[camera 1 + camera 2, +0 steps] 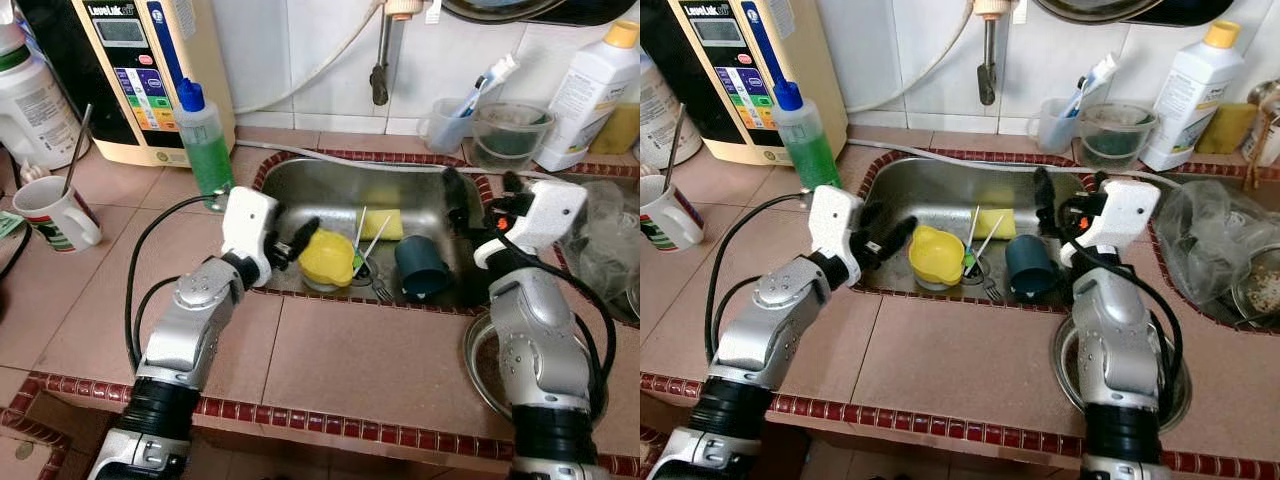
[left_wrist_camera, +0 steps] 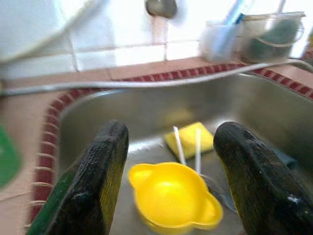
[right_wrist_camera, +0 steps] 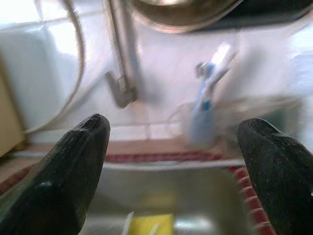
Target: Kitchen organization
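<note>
Counter, back left: beige water purifier (image 1: 150, 75) against the wall. Green soap bottle (image 1: 205, 145) with blue cap stands in front of it. White mug (image 1: 55, 212) holding a spoon, left. White bottle (image 1: 592, 92), yellow cap, back right. Clear plastic bag (image 1: 1215, 245) in the right sink.

Silver arms; white wrist housings; black cables; seemingly matte black fingers (image 2: 98, 191).

Brushed steel sink (image 1: 320, 190) gleaming dully; glossy yellow plastic bowl (image 1: 327, 258) shining; matt pink tiled counter (image 1: 350, 360) lying smooth.
</note>
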### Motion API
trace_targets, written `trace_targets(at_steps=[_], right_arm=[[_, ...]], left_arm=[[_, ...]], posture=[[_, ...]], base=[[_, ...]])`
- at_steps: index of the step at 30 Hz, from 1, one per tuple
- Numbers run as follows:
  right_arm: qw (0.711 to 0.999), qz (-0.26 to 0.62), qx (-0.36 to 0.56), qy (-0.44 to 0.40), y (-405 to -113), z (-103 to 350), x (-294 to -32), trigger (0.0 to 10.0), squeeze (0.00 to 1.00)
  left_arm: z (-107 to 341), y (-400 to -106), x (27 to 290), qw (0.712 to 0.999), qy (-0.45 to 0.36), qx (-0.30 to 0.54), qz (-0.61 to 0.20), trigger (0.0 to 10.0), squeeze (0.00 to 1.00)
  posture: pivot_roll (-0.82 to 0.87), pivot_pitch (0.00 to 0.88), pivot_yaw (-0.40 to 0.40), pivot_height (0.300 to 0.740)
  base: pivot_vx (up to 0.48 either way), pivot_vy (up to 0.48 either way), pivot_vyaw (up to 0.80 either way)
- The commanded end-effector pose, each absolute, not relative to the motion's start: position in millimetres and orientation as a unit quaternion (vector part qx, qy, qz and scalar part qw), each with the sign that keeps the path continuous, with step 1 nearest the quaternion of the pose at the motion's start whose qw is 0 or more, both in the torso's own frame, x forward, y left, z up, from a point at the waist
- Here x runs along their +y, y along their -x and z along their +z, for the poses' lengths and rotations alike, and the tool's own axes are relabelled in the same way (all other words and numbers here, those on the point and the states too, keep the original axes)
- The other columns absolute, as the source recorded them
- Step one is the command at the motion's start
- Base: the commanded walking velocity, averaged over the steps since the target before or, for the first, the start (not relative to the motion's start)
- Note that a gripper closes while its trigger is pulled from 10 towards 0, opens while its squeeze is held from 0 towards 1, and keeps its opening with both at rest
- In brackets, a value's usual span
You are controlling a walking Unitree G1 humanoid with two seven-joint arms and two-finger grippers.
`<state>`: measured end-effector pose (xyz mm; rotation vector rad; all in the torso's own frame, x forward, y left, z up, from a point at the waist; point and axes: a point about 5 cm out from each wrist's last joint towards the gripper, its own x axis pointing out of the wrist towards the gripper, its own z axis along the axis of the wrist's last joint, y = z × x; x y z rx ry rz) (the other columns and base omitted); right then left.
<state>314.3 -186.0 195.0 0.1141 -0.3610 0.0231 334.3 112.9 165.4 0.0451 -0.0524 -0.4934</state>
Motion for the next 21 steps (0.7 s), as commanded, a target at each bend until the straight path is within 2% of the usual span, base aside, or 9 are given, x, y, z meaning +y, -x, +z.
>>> trace_targets(at_steps=[1,7,14,15,16,17,21], right_arm=[[0.980,0.003,-0.197,-0.039,-308,198,-183,10.0,1.00],[0.980,0.007,-0.197,-0.017,-293,187,-169,10.0,1.00],[0.981,0.013,-0.193,0.004,-281,178,-149,10.0,1.00],[0.981,0.013,-0.191,0.008,-279,176,-147,10.0,0.89],[0.981,0.013,-0.191,0.008,-279,176,-147,10.0,0.89],[0.982,0.012,-0.190,0.009,-279,176,-145,10.0,0.00],[0.982,0.012,-0.190,0.014,-277,176,-142,10.0,0.00]], left_arm=[[165,-334,114,0.972,-0.039,-0.038,-0.230,10.0,0.00],[165,-334,114,0.977,-0.001,-0.049,-0.208,10.0,0.00],[158,-320,105,0.972,0.009,-0.062,-0.228,10.0,0.00],[158,-318,105,0.971,0.005,-0.067,-0.229,10.0,0.00],[158,-318,105,0.971,0.005,-0.067,-0.229,10.0,0.00],[158,-317,106,0.971,0.009,-0.069,-0.228,10.0,0.00],[161,-317,112,0.972,0.010,-0.073,-0.224,10.0,0.00]], posture=[[-0.20,0.043,0.058,0.740],[-0.20,0.023,0.055,0.740],[-0.21,0.017,0.054,0.740],[-0.21,0.015,0.052,0.740],[-0.21,0.015,0.052,0.740],[-0.21,0.015,0.048,0.740],[-0.21,0.014,0.043,0.740]], base=[[0.000,0.000,0.00],[0.000,0.000,0.00],[0.000,0.000,0.00],[0.000,0.000,0.00],[0.000,0.000,0.00],[0.000,0.000,0.00],[0.000,0.000,0.00]])
